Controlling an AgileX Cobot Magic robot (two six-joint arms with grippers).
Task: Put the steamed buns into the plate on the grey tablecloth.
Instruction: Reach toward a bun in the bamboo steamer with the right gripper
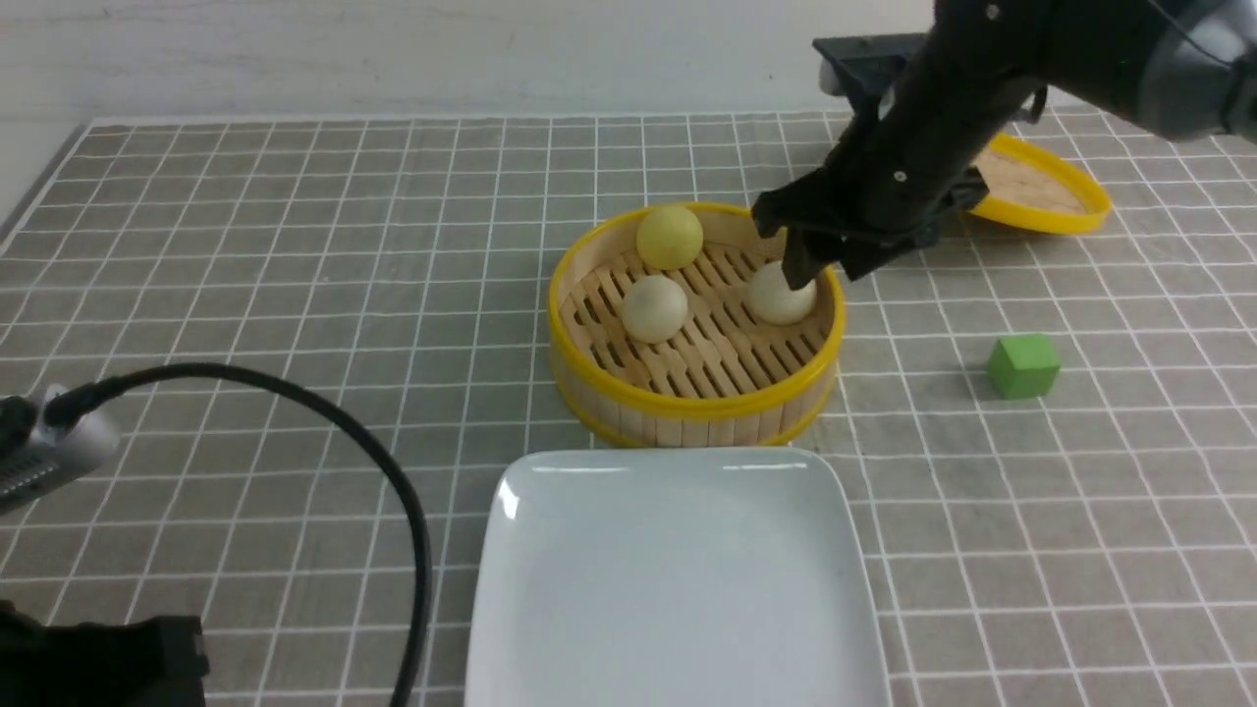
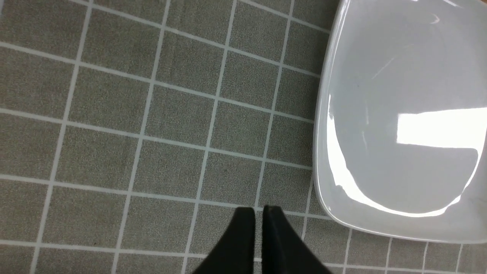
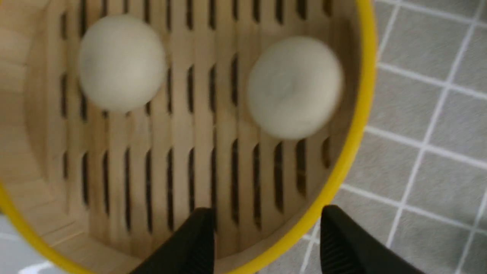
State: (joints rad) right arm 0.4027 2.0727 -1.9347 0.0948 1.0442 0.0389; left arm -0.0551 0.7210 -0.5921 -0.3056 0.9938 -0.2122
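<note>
Front view: three smooth round steamed buns (image 1: 655,307), two cream and one pale yellow, lie inside the round yellow-rimmed bamboo steamer (image 1: 687,398), none yet on the glossy white square plate (image 1: 678,579) just nearside of the steamer on the grey white-gridded tablecloth (image 1: 295,295); the right hand (image 1: 800,267) hangs over the steamer's right-side bun, likely lining up a pick. Left wrist view: the left hand (image 2: 258,213) is all but together and empty, well apart from the steamer, presumably keeping clear. Right wrist view: the right hand's fingers (image 3: 194,236) stand apart astride the steamer's rim; the buns are balls with no long axis, so no heading matters

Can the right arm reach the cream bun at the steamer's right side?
Likely yes: the right gripper hangs open close to that bun, the steamer is uncovered, and nothing lies between them.
</note>
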